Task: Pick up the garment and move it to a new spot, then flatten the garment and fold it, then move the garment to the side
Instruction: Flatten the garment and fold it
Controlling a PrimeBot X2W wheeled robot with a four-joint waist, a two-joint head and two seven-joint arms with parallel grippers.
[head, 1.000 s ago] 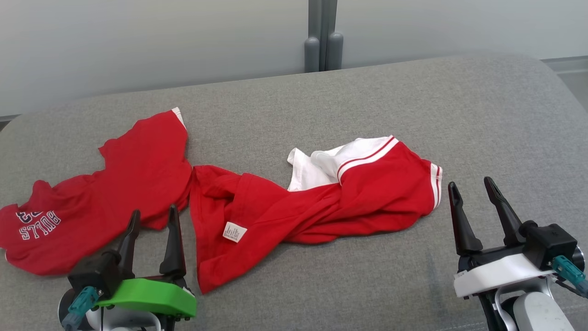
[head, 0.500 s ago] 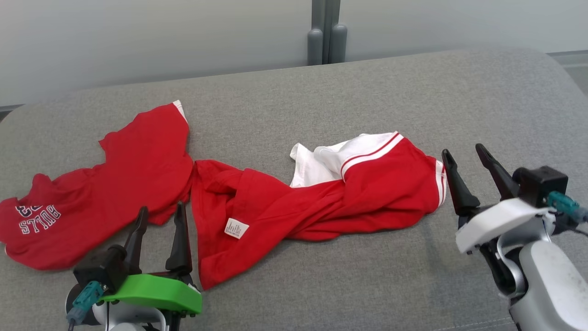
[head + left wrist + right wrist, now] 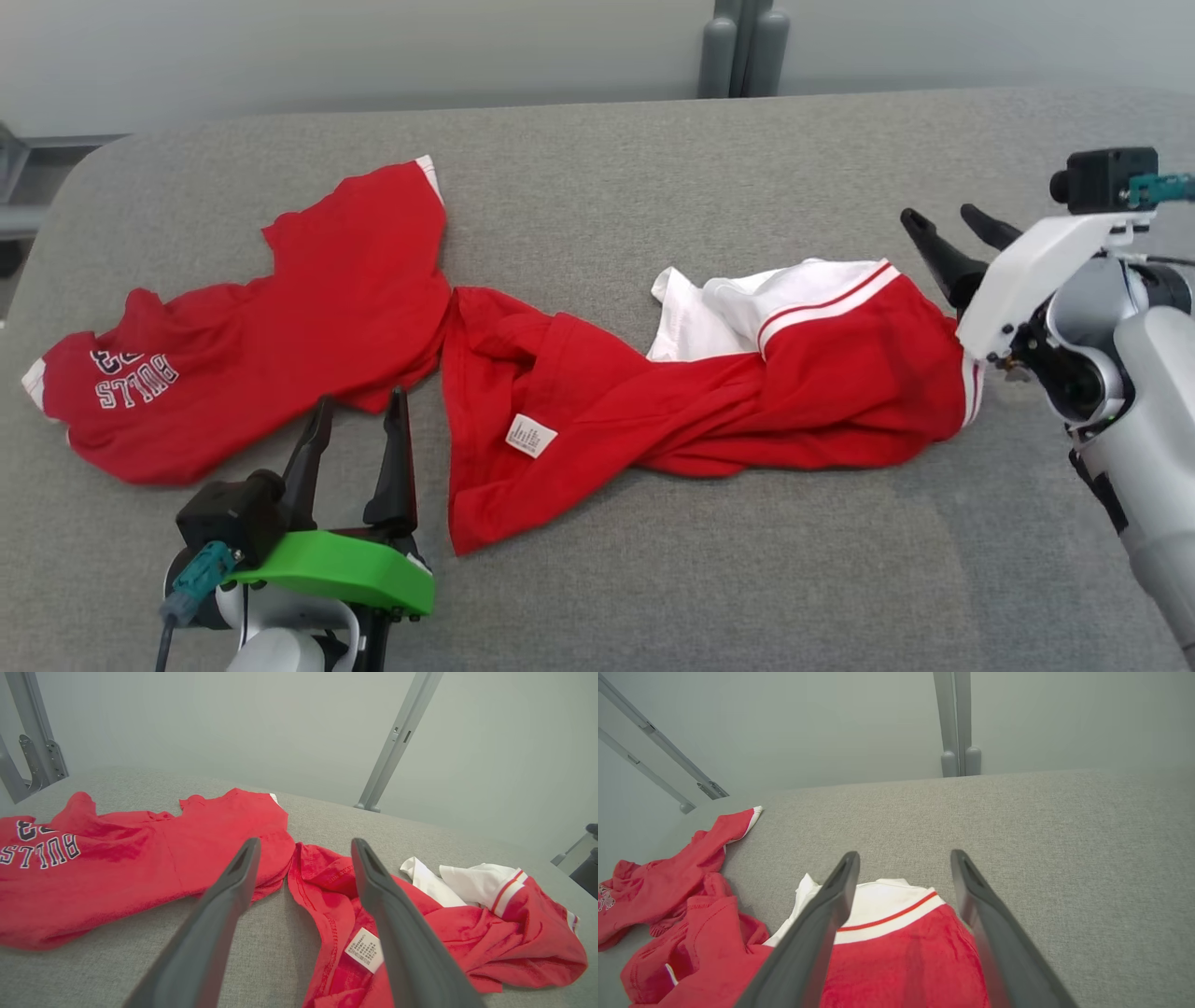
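Your head view lays out the whole red garment (image 3: 597, 411), twisted across the middle of the grey padded surface (image 3: 653, 159), with BULLS lettering (image 3: 135, 378) at its left end. The left wrist view brings you the white label (image 3: 365, 949) just beside one finger. The right wrist view looks down on the white, red-striped hem (image 3: 887, 910). A pale wall (image 3: 233, 718) and grey posts (image 3: 957, 723) stand behind. The left gripper (image 3: 362, 399) hovers low by the garment's near edge, jaws spread, holding nothing. The right gripper (image 3: 941, 215), raised and tilted above the garment's right end, is likewise spread and empty
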